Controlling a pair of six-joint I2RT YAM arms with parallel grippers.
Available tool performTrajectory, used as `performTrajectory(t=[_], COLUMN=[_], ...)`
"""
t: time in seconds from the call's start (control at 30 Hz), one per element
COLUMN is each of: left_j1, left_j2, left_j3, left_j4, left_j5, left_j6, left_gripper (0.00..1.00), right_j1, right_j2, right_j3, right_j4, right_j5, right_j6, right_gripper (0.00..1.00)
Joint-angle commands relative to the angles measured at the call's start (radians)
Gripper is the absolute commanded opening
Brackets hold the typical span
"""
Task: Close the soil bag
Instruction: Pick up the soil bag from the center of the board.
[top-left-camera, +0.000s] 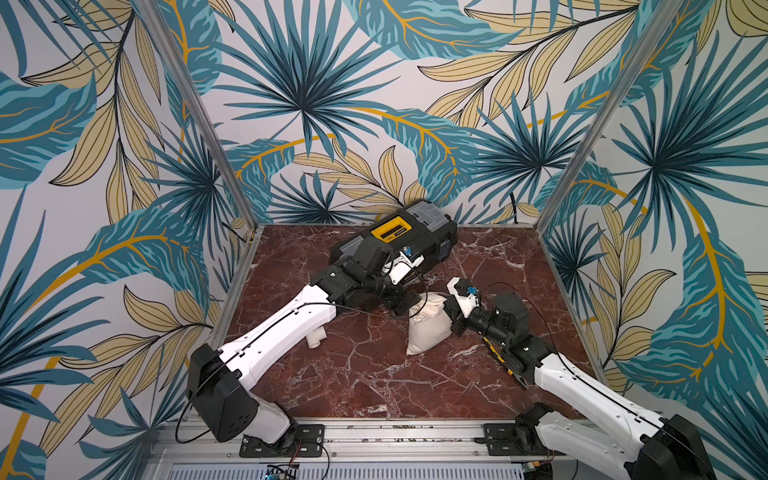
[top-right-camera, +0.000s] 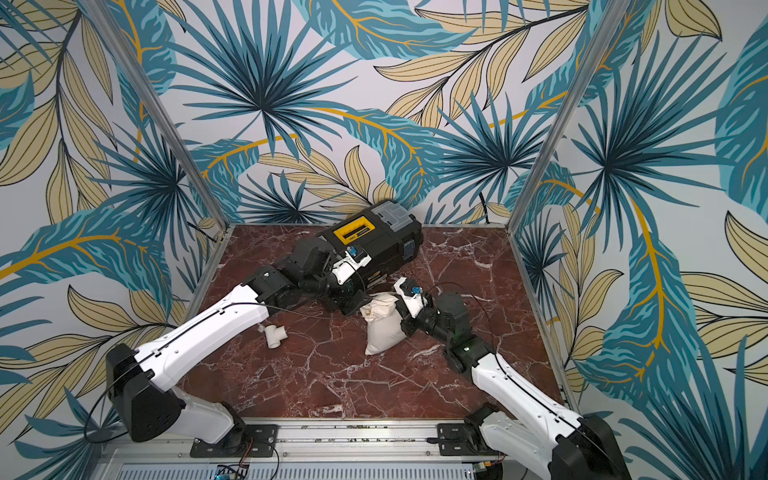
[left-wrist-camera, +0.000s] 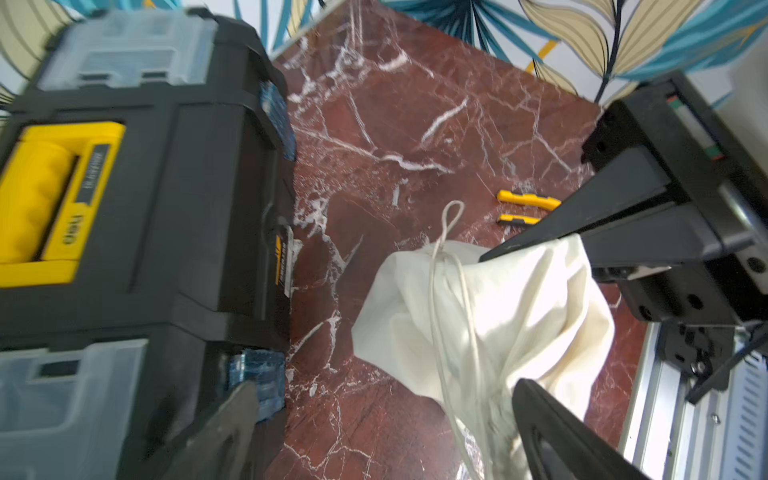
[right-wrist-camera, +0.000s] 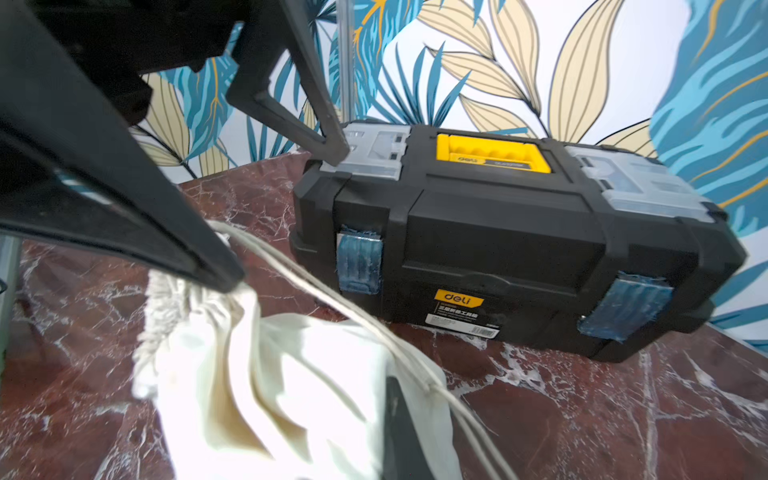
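Soil bag (top-left-camera: 427, 328) is sitting near the middle of the red-brown marble table (top-left-camera: 353, 382), just in front of the black toolbox (top-left-camera: 399, 239) and between the two grippers. It is looking fat and full, but what is inside is not showing. Its mouth is looking bunched up in the right wrist view, and its thin white cord (left-wrist-camera: 440, 245) is lying loose over the cloth. The toolbox is sitting at the back of the table with its lid shut and its blue clips down. Its yellow handle (left-wrist-camera: 37, 199) is lying flat on top. The little boxes with see-through lids on each side of the handle are too blurry to see into.

The left arm is reaching in from the front left and bending at the wrist by the toolbox. The left gripper (left-wrist-camera: 386, 390) is pointing at the mouth end of the bag. It is standing wide open, with one finger near the toolbox and one by the bag, and it is holding nothing. The right arm is reaching in from the front right. The right gripper (right-wrist-camera: 399, 419) is squeezing shut on a fold of the bag's cloth.

A white pipe piece (top-right-camera: 275, 334) is lying on the table beside the left arm, well apart from the bag. A yellow and black tool (left-wrist-camera: 528, 201) is lying by the right arm
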Motion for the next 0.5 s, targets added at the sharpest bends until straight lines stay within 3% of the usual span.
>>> performTrajectory(t=[0.0,0.2,0.47], left_j1=[0.033,0.094,0.132], left_j2=[-0.103,-0.231,-0.309], left_j3=[-0.064,-0.138,-0.181], left_j4=[0.142,0.190,0.135], left_j5=[-0.062,-0.148,-0.264], left_j6=[-0.104,-0.217,-0.319], left_gripper=[1.00,1.00,1.00], right_j1=[0.002,0.002,-0.015], right_j2=[-0.048,-0.049,0.036], right_j3=[0.040,0.126,0.316], right_j4=[0.070,0.060,0.012], right_j5=[0.099,0.221,0.534], right_j6=[0.058,0.078,0.081], right_gripper=[0.00,0.00,0.00])
